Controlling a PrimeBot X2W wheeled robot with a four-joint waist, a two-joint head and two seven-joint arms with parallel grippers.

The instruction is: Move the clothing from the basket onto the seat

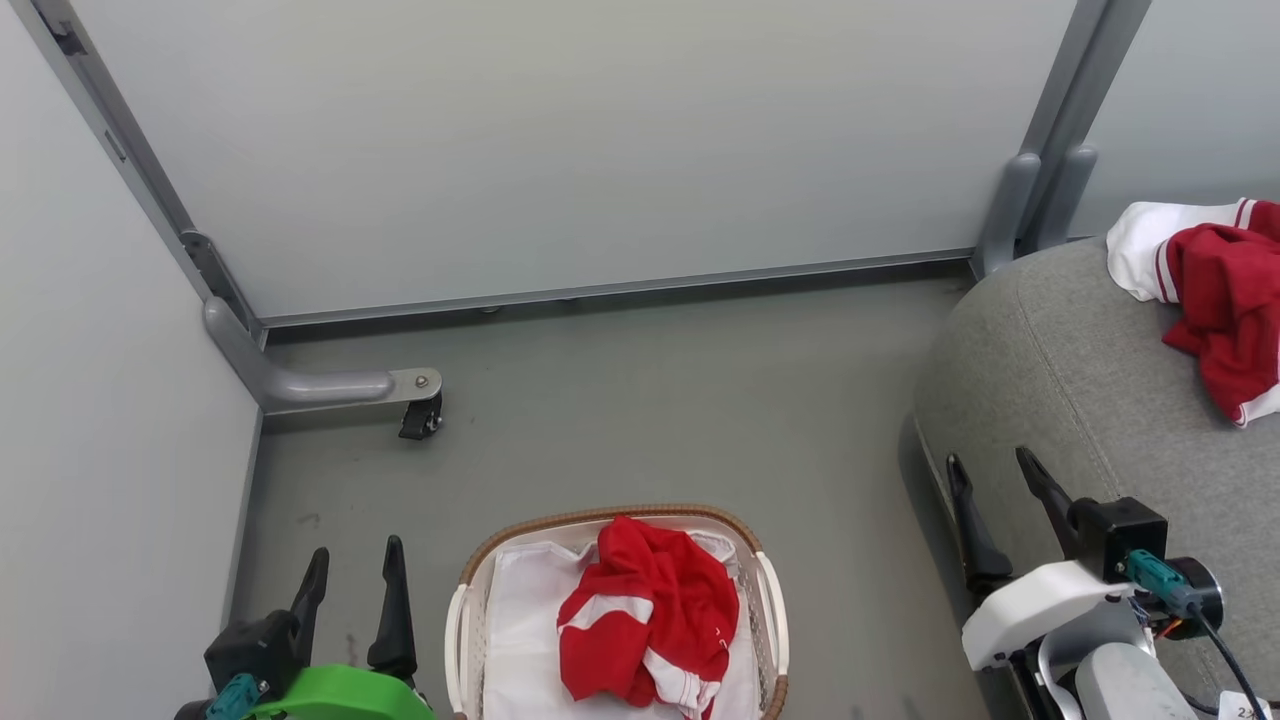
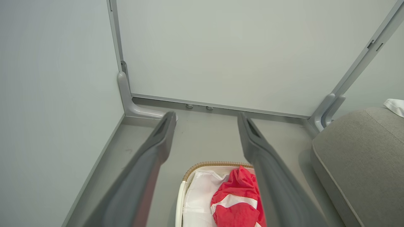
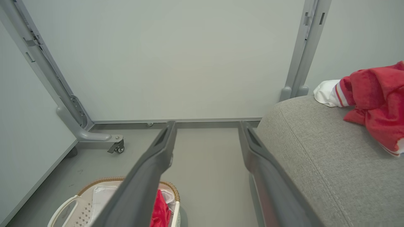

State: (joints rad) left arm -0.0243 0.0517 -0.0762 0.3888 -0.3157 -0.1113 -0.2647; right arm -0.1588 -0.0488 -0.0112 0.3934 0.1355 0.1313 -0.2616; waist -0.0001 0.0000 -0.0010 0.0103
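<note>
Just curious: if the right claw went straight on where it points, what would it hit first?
Likely the floor near the foot of the wall panel; the way there looks free. The seat lies close beside the right claw; depth unclear.

Two garments [image 1: 648, 610] [image 1: 1225, 300], one basket [image 1: 610, 516], one seat [image 1: 1080, 400]

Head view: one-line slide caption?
Left gripper and right gripper open; one red garment in the basket, another garment on the seat.

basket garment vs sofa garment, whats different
Place: the basket garment sits on a white liner in the basket; the seat garment lies on the grey seat. White: a band across the basket garment; a white end sticking out of the seat garment. Both red.
</note>
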